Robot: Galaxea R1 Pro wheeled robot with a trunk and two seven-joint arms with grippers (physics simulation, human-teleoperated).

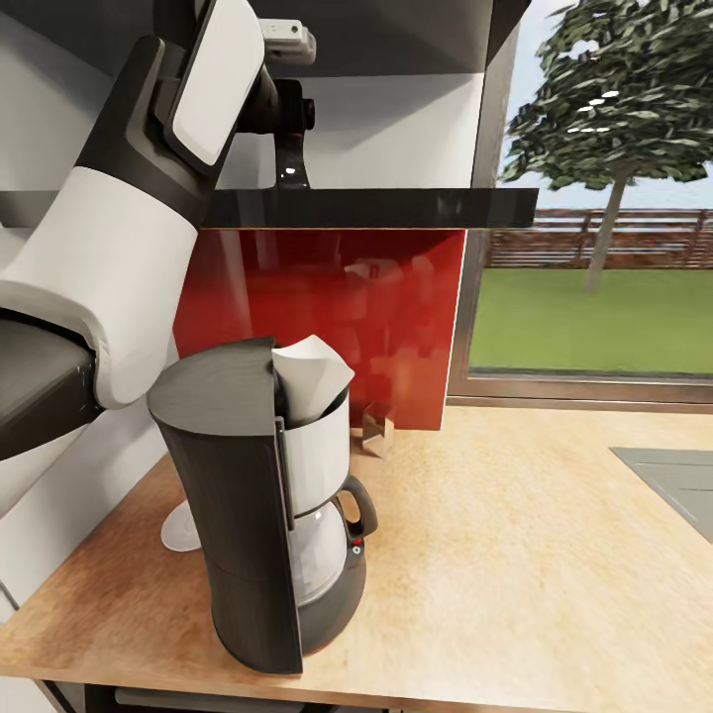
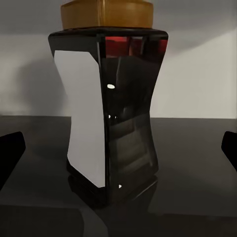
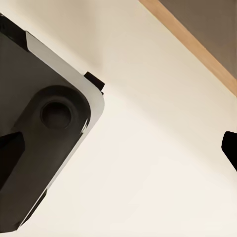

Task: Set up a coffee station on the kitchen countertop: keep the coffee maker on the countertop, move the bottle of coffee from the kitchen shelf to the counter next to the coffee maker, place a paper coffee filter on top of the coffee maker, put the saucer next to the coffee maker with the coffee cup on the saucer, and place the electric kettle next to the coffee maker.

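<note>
bottle of coffee point(image 2: 111, 116): waisted dark glass, white label, yellow-gold cap, upright on the kitchen shelf point(image 1: 396, 207); left gripper point(image 2: 118, 148) spread wide, fingers apart either side.

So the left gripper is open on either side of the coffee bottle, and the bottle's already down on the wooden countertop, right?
Not quite. The left gripper is open around the bottle of coffee, but the left wrist view shows the bottle standing on the glossy black kitchen shelf, not the countertop.
</note>
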